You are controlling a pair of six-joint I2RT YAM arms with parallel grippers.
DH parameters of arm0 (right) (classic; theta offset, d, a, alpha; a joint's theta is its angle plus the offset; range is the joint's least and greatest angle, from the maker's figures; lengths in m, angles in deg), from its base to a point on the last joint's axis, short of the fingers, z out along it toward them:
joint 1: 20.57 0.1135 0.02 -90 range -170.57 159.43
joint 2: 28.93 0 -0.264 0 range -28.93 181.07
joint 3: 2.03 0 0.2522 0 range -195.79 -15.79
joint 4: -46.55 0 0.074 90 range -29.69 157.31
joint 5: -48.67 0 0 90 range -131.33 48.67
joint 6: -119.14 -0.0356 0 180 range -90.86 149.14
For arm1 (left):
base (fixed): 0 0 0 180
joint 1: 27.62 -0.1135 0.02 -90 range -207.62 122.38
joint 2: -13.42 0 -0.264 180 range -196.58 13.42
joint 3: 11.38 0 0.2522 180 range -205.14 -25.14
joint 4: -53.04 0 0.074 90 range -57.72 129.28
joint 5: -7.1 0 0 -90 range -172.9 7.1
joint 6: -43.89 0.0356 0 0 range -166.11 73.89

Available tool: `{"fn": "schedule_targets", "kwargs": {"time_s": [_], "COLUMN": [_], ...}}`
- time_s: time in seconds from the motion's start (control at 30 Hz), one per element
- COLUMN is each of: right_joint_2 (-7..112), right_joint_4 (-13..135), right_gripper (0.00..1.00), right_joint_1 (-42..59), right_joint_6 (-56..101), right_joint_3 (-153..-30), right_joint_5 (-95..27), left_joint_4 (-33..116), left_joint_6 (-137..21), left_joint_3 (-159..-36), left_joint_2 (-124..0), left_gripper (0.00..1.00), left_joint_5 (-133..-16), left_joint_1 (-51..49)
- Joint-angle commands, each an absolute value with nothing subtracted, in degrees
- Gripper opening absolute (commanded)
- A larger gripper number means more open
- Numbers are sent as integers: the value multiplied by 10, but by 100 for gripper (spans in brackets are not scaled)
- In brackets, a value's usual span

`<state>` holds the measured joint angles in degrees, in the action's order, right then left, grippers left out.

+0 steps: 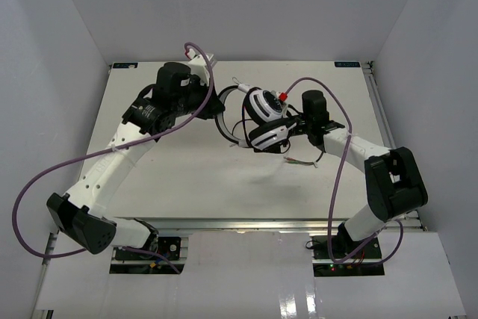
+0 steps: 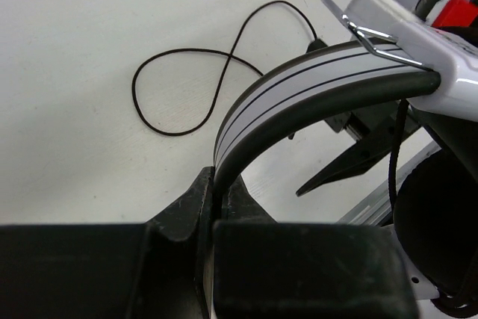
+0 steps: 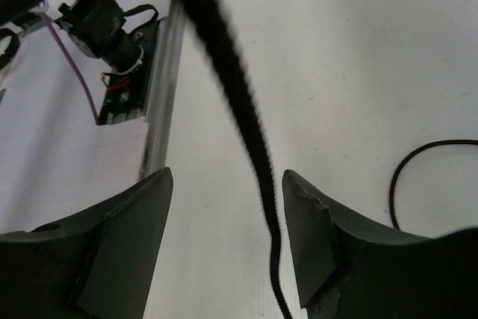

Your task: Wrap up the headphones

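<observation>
The headphones (image 1: 263, 113) hang above the middle of the table, white with black ear cups. My left gripper (image 1: 215, 107) is shut on the white headband (image 2: 299, 87), which rises in an arc from between my jaws (image 2: 214, 193). An ear cup (image 2: 441, 237) shows at the right edge. My right gripper (image 1: 293, 123) sits just right of the ear cups and is open (image 3: 228, 177). The thin dark cord (image 3: 239, 102) runs loose between its fingers, touching neither. More cord lies looped on the table (image 2: 179, 87), and its frayed coloured wires (image 1: 299, 160) rest below the cups.
The white table (image 1: 187, 177) is boxed in by white walls. Purple arm cables (image 1: 45, 177) loop at the left and right. An aluminium rail (image 3: 160, 110) marks the table edge, with an arm base (image 3: 112, 42) beyond it.
</observation>
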<state>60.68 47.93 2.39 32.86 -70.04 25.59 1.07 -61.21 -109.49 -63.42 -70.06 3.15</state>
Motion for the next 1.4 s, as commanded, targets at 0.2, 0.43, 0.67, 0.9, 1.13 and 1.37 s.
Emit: {"fn": "schedule_targets", "kwargs": {"time_s": [0.2,0.43,0.67,0.9,1.13,1.37], "right_joint_2": [572,515,384,330,401,461], "right_joint_4": [132,320,616,862,880,745], "right_gripper": [65,54,9,8,8,10], "right_joint_1": [27,41,59,90,124,149], "right_joint_6": [183,350,567,734,821,843], "right_joint_3": [-540,-524,-575,-772,-920,-897], "right_joint_5": [350,368,229,-15,-196,-361], "left_joint_4": [20,38,34,48,95,86], "left_joint_6": [-766,-832,-840,-762,-659,-525], "left_joint_3": [-1245,-1290,-1300,-1239,-1105,-1029], "left_joint_2": [-639,-665,-709,-776,-786,-745], "left_gripper": [0,0,0,0,0,0], "left_joint_5": [-816,-827,-919,-995,-925,-817], "left_joint_1": [1,-40,-72,-74,-34,60]}}
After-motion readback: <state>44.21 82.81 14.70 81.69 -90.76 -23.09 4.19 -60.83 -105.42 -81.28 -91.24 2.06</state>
